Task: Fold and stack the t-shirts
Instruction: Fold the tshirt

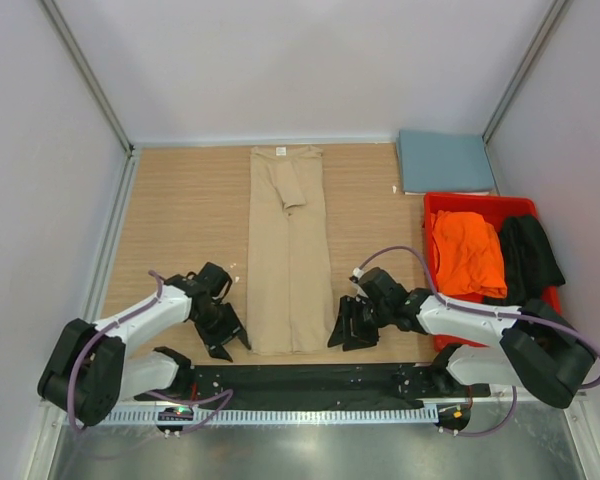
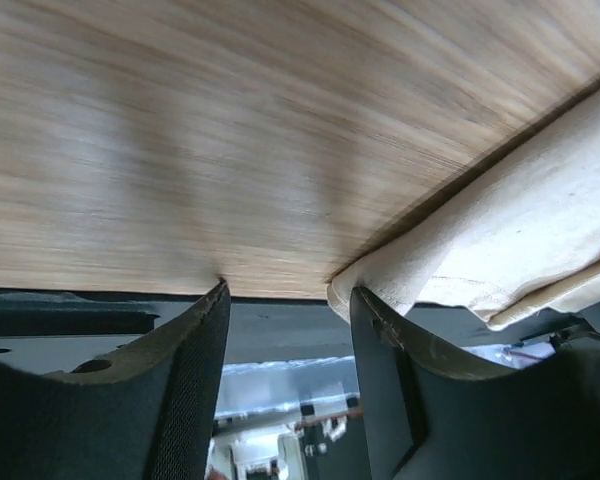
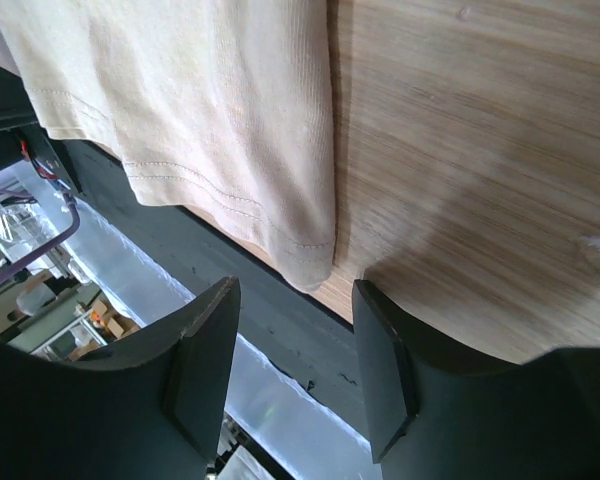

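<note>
The tan-beige t-shirt (image 1: 289, 255) lies flat as a long narrow strip down the middle of the table, sleeves folded in. My left gripper (image 1: 228, 342) is open beside its near left corner (image 2: 500, 240); one fingertip touches the hem corner. My right gripper (image 1: 348, 335) is open beside its near right corner (image 3: 230, 130), nothing between the fingers. A slate blue-grey t-shirt (image 1: 445, 161) lies folded at the back right. The orange t-shirt (image 1: 468, 252) and the black t-shirt (image 1: 528, 256) lie in the red bin.
The red bin (image 1: 480, 204) stands at the right side of the table. Grey walls enclose the table on three sides. A black strip (image 1: 310, 380) runs along the near edge between the arm bases.
</note>
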